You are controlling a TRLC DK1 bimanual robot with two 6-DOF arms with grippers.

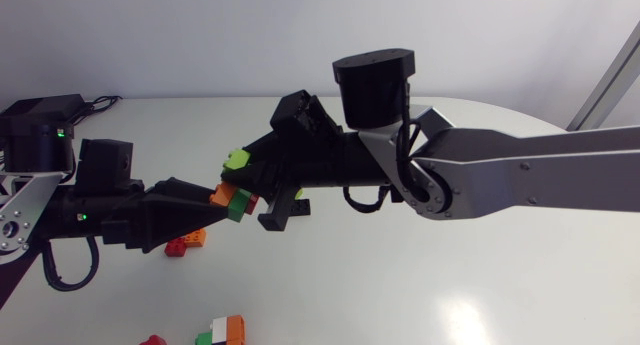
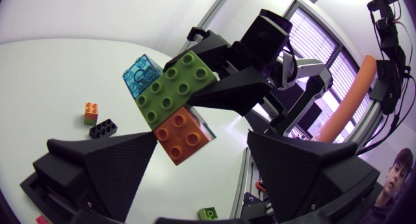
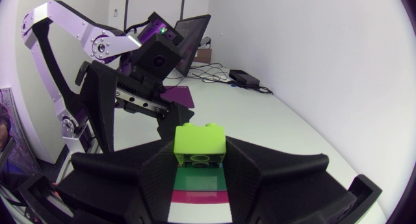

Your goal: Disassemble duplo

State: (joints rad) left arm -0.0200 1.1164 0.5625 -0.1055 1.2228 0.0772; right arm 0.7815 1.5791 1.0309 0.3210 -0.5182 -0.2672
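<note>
Fingers (image 3: 273, 185) of the right gripper (image 3: 200, 156) clamp the brick stack (image 2: 172, 100), left gripper (image 2: 201, 139) agape, above the white table (image 1: 400, 285).

Matte black left gripper (image 2: 201, 138) and right gripper (image 3: 200, 160). A studded plastic brick stack (image 2: 175, 87): translucent blue, lime green, orange. Loose orange-topped plastic brick (image 2: 91, 111), black plastic brick (image 2: 104, 128), white table (image 2: 52, 74).

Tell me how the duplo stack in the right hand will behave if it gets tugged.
Probably rigid: the duplo stack is hard moulded plastic with studs. Likely light, since the right hand holds it clear of the table. Its glossy faces may slip or twist in that grip before the bricks part.
</note>
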